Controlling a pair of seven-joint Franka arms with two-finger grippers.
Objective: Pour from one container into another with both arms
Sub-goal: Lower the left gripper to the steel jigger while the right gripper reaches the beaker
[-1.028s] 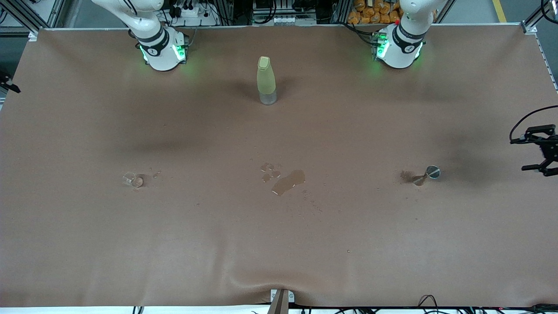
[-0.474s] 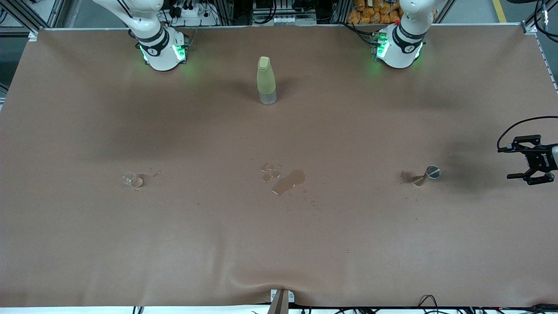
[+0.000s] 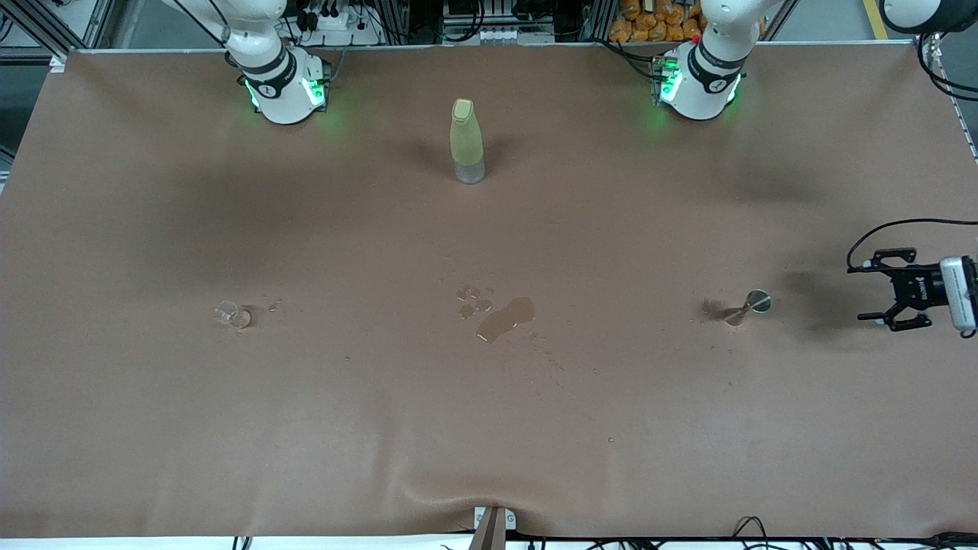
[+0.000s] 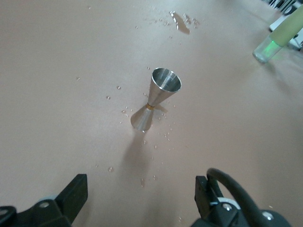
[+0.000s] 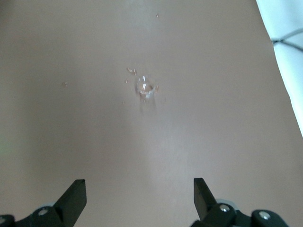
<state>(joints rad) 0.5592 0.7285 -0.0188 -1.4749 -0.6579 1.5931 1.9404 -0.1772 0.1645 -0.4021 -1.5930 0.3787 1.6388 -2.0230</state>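
Note:
A steel jigger [image 3: 747, 305] stands on the brown table toward the left arm's end, its open cup up [image 4: 158, 101], with droplets around its foot. My left gripper [image 3: 862, 291] hangs open beside it near the table's end, fingers [image 4: 75, 191] wide apart and pointing at the jigger, holding nothing. A small clear glass [image 3: 233, 314] sits toward the right arm's end. My right gripper [image 5: 139, 198] is open and empty over bare table with the glass [image 5: 147, 86] ahead of it; it does not show in the front view.
A tall pale-green bottle [image 3: 465, 141] stands between the two arm bases [image 3: 283, 84], [image 3: 699, 80]; it also shows in the left wrist view [image 4: 279, 35]. A puddle of spilled liquid [image 3: 504, 318] lies mid-table. White floor [image 5: 284, 42] runs along the table's edge.
My left gripper has come in from the table's end toward the jigger and dropped lower. Nothing on the table has moved.

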